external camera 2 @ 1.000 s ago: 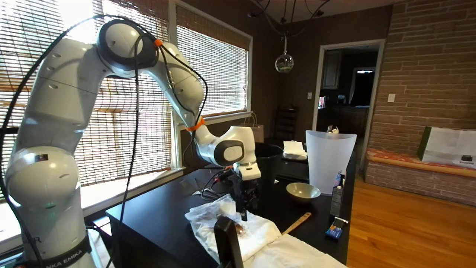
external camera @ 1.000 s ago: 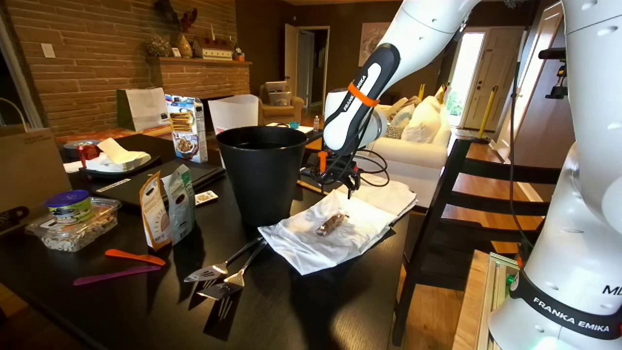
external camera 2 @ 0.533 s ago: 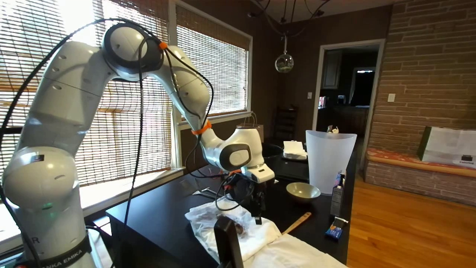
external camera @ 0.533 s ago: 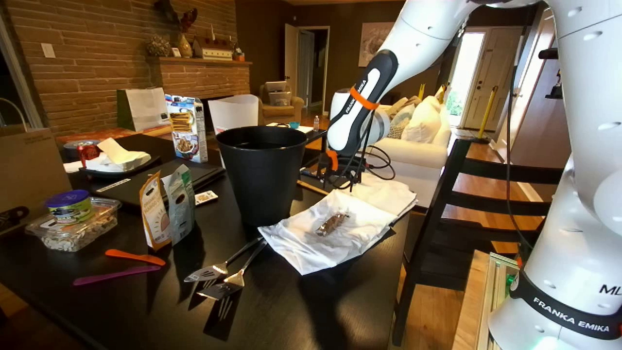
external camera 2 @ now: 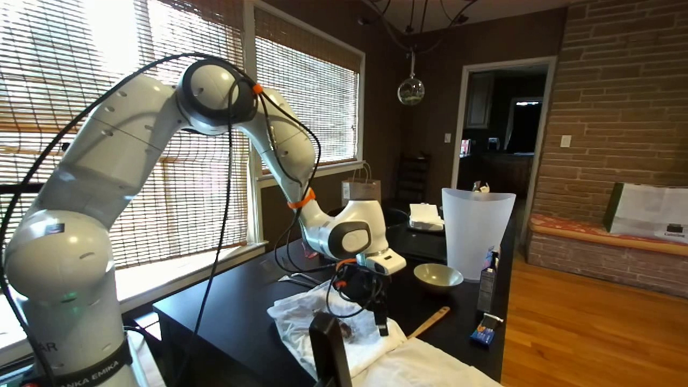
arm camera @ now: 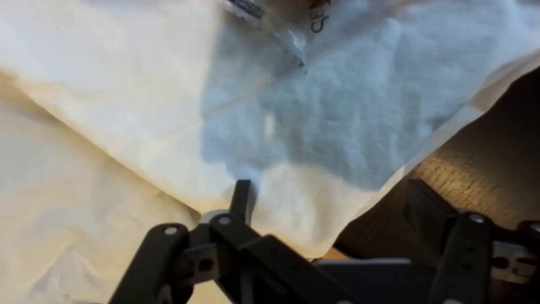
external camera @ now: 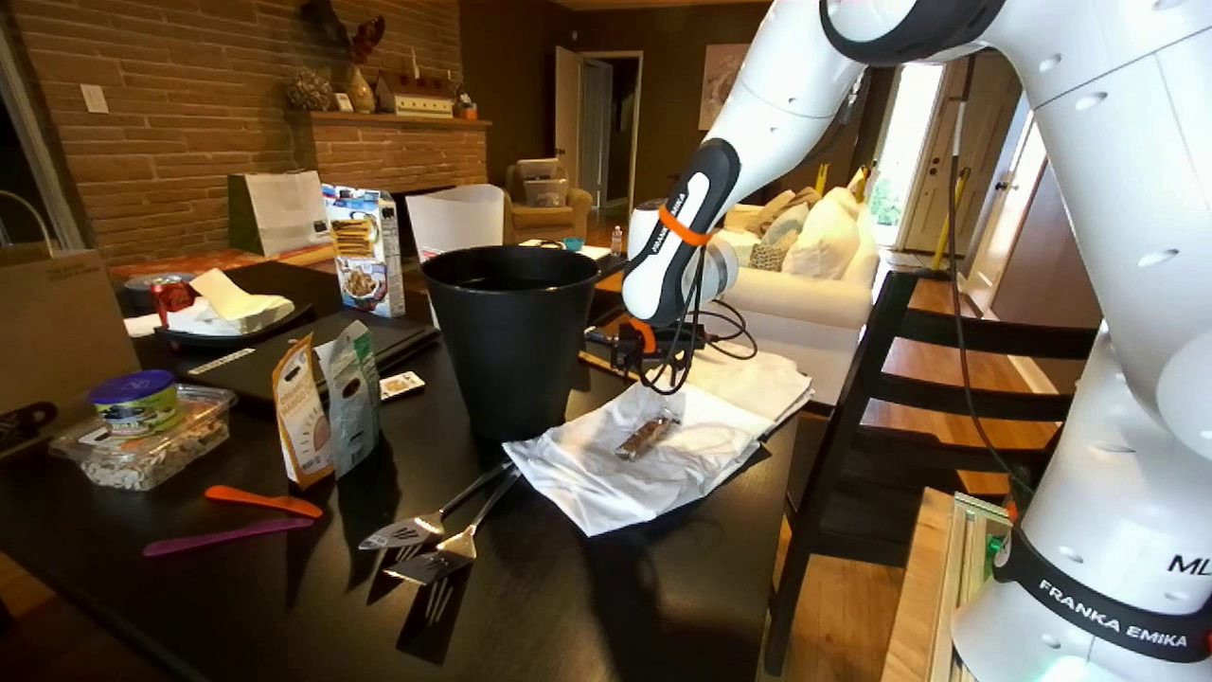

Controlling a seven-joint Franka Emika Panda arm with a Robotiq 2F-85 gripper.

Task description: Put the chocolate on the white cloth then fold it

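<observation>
the white cloth (arm camera: pixel 303 131) should handle light and floppy. pinch its corner, beneath the widely spread gripper (arm camera: pixel 330 185).

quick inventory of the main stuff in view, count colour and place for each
table: 1, black, foreground
white cloth: 1, white, on table
chocolate: 1, brown, on the white cloth
second cloth: 1, cream, bordering the white cloth
bin: 1, black, on table
pouches: 2, orange-white and grey-green, on table
knives: 2, orange and purple, on table
metal utensils: 2, silver, on table
bowl: 1, grey-green, on table
sofa: 1, cream, background
arm: 1, white, bent over table
fingers: 2, black, apart, near the white cloth's corner
</observation>
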